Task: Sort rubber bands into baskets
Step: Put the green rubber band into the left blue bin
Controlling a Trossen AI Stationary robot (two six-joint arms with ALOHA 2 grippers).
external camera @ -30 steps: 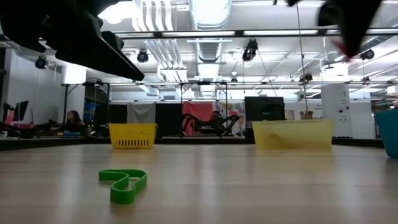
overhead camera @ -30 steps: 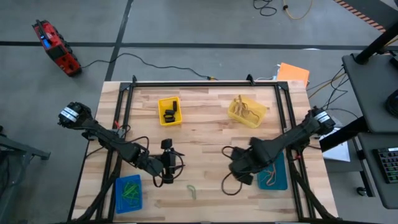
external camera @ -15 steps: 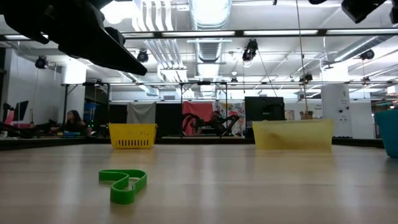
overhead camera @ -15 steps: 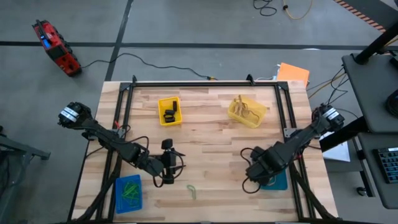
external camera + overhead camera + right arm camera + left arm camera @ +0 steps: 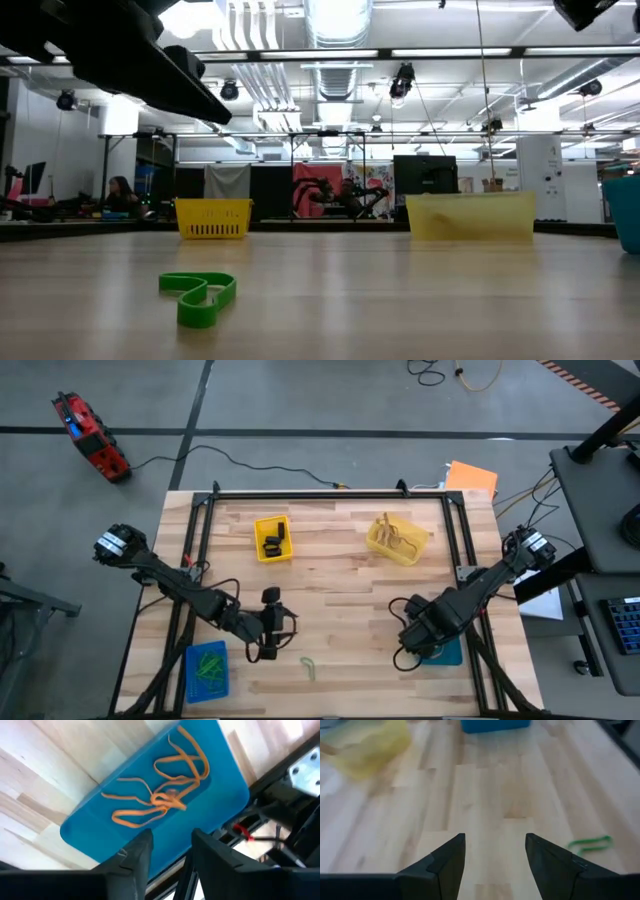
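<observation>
While the right gripper [image 5: 167, 852] hovers over the teal-blue basket [image 5: 120, 820] at the table's near right corner, its two fingers stand a little apart with nothing between them. Orange rubber bands [image 5: 162, 795] lie tangled on that basket's floor, directly below the fingers in the right wrist view. In the high view the right arm covers most of this basket [image 5: 447, 651]; only an edge shows.

Left gripper [image 5: 495, 860] is above the wooden table [image 5: 330, 575] left of centre, jaws part open, nothing held. One green rubber band [image 5: 309, 667] lies loose on the bare wood near the front edge, just beside the left gripper [image 5: 266, 635], not touching it. Same band seen in the low view [image 5: 197, 295] and left wrist view [image 5: 590, 843].

Bright blue basket [image 5: 207, 670] at near left corner holds green bands [image 5: 210, 665]. Bright yellow basket [image 5: 272, 538] at far left holds black bands [image 5: 273, 542]. Pale yellow basket [image 5: 397, 540] at far right holds tan bands [image 5: 393, 534].

Off the table: a red device [image 5: 90, 436] on the floor, a flat orange sheet [image 5: 472, 478]. A seated person [image 5: 115, 195] shows far back in the low view.
</observation>
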